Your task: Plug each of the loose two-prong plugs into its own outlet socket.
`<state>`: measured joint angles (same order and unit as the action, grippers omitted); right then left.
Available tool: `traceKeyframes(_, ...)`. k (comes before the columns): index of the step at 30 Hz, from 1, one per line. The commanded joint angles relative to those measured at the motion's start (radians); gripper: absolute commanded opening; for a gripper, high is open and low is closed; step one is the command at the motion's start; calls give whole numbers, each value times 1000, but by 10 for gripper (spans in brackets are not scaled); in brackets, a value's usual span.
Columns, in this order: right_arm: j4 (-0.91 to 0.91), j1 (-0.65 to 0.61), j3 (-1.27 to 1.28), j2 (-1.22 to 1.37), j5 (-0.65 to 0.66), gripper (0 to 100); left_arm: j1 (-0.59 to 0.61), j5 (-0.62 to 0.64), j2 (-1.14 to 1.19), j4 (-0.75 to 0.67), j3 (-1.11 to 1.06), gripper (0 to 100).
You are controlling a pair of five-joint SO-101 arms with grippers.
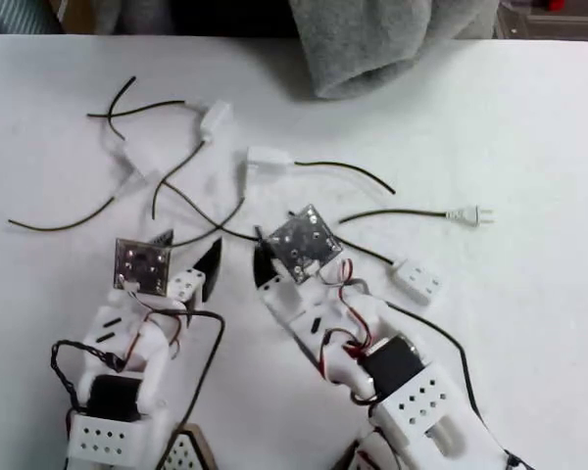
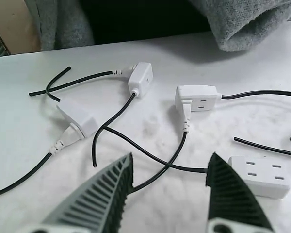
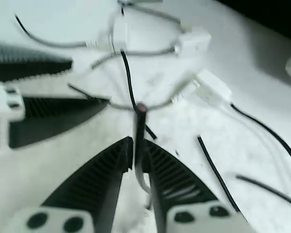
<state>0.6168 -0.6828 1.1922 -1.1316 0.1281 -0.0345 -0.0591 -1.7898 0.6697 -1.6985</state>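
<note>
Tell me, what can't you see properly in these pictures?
Right wrist view: the black cable pinched in the right gripper runs down behind its fingers, so its lower end is hidden; the white piece beyond is blurred.
Left wrist view: a finger of the left gripper covers one edge of the outlet socket.
High view: the metal plate on the right arm hides what that gripper holds.

White plastic arms (image 1: 402, 392), black ribbed fingers (image 2: 104, 194), red-and-black wires (image 1: 338, 294)
</note>
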Motion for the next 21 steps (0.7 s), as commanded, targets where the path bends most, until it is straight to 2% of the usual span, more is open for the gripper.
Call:
traceKeyframes(1, 102, 33, -54, -1, 115, 19, 5, -2, -19, -12, 5, 245)
traceKeyframes(12, 311, 128, -54, 1, 324, 22, 5, -2, -19, -12, 5, 245)
traceKeyframes(21, 392, 122, -29, 1, 331, 93, 5, -2, -19, -11, 5, 245)
